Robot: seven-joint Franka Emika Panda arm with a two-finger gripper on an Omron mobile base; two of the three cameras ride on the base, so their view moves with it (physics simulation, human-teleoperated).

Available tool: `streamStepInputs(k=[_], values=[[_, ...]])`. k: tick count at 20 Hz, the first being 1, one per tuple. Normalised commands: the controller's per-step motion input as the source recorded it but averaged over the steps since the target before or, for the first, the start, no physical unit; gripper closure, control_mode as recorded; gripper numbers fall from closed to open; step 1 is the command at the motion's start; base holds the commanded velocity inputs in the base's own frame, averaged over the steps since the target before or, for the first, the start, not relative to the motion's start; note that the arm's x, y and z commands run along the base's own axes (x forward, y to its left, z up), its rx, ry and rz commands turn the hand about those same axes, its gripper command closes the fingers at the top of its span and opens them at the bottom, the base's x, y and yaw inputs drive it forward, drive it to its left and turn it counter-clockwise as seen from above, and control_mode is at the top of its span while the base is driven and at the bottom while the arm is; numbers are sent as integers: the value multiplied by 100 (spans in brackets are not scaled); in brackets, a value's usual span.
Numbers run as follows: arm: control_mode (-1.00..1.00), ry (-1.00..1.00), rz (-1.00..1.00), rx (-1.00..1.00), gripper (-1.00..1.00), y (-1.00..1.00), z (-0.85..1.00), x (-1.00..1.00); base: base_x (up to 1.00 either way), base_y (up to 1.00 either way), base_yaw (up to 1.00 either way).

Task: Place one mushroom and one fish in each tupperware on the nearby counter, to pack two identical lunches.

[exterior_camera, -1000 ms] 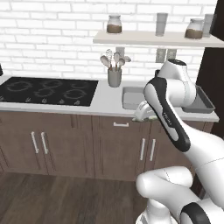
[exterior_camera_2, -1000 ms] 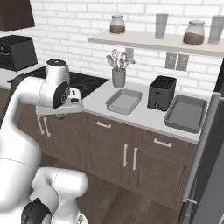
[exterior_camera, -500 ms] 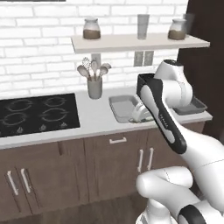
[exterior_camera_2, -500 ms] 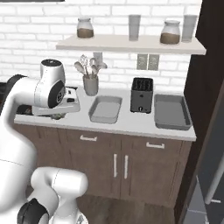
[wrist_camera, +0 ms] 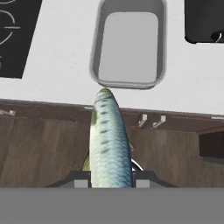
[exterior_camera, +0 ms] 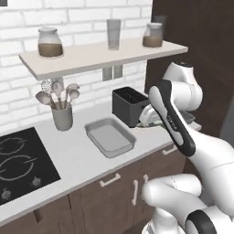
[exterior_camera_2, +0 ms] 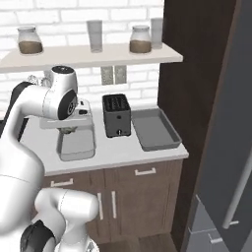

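Observation:
My gripper is shut on a silvery grey-green fish, which points ahead toward the near rim of an empty grey tupperware. The fish hangs above the dark cabinet fronts, its tip reaching past the counter edge. In the left base view the gripper shows by the back right of that tupperware, in the right one over its back left. A second empty tupperware lies right of the toaster. No mushroom is in view.
A black toaster stands between the two trays. A grey cup of utensils and the black cooktop are to the left. A wall shelf with jars hangs above; a tall dark cabinet closes the right.
The whole picture has shifted: the base has driven right along the counter and turned, so the cooktop slid left and the trays came nearer. The gripper stays shut on the fish.

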Motion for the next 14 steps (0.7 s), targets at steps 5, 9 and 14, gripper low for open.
streamStepInputs(k=[5, 9, 14], values=[[100, 0, 0, 0, 100, 0, 0, 0, -32, 64, -20], [100, 0, 0, 0, 100, 0, 0, 0, 16, 40, -2], [100, 0, 0, 0, 100, 0, 0, 0, 83, 0, 0]])
